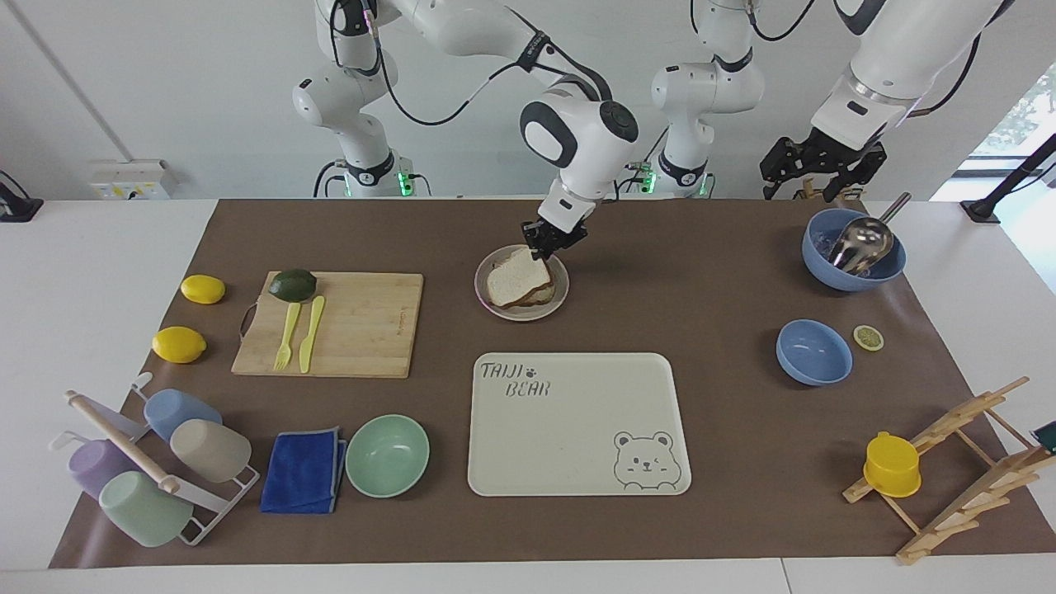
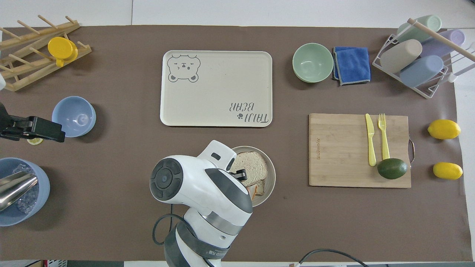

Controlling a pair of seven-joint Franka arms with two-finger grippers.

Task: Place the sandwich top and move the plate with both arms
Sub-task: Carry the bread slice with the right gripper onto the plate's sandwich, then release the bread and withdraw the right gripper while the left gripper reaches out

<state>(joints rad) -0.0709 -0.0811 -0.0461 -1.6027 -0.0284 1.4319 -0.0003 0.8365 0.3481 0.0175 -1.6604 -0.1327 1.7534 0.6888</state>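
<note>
The sandwich top (image 1: 516,278), a speckled slice with a brown crust, lies slightly tilted on the stacked bread on the round plate (image 1: 562,303). My right gripper (image 1: 552,239) is over the plate's edge nearer the robots, opening at the slice's corner. In the overhead view the slice (image 2: 254,169) and plate (image 2: 272,181) show beside the right arm's wrist, and the right gripper (image 2: 241,174) is partly hidden. My left gripper (image 1: 822,165) waits open and empty in the air, over the mat by the blue bowl holding a metal scoop (image 1: 854,247); it also shows in the overhead view (image 2: 55,133).
A cream bear tray (image 1: 577,429) lies farther from the robots than the plate. A cutting board (image 1: 355,326) with avocado, fork and knife is toward the right arm's end. A mint bowl (image 1: 387,454), a blue cloth, a cup rack, lemons, a small blue bowl (image 1: 813,352) and a wooden rack surround them.
</note>
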